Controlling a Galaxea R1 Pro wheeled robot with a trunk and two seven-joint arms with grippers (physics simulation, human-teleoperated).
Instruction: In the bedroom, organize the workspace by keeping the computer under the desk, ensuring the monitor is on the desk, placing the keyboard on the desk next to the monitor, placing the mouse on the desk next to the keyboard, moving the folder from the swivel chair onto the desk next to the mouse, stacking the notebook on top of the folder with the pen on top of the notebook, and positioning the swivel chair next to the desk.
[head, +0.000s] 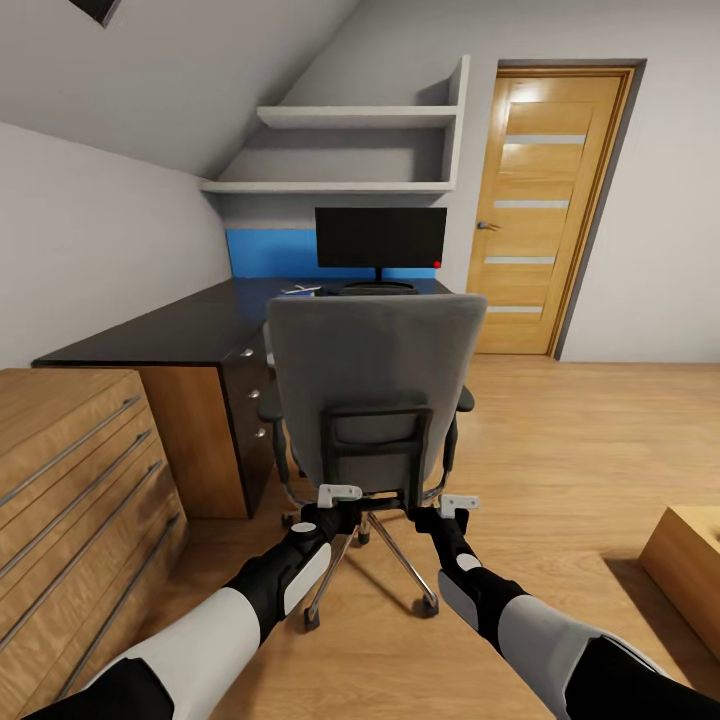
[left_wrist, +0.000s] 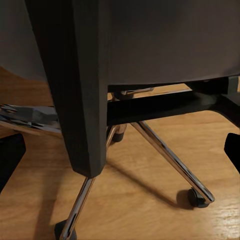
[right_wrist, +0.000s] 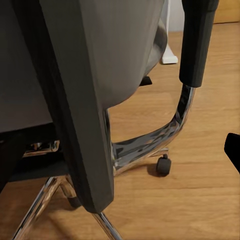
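The swivel chair (head: 375, 380) stands in front of me with its grey backrest facing me, at the black desk (head: 150, 335). The monitor (head: 380, 238) stands upright at the desk's far end. A small pale item (head: 300, 290) lies on the desk, too small to identify. My left gripper (head: 340, 495) and right gripper (head: 458, 503) are both open, close behind the chair's lower back frame (left_wrist: 85, 100). In each wrist view a black frame bar (right_wrist: 82, 125) stands between the spread fingers. The chair's seat is hidden by the backrest, so the folder is out of view.
A light oak low cabinet (head: 70, 460) is close at my left. A wooden box (head: 690, 570) sits low at the right. The chair's chrome legs and castors (left_wrist: 197, 196) spread over the wood floor. A wooden door (head: 550, 200) is at the back right.
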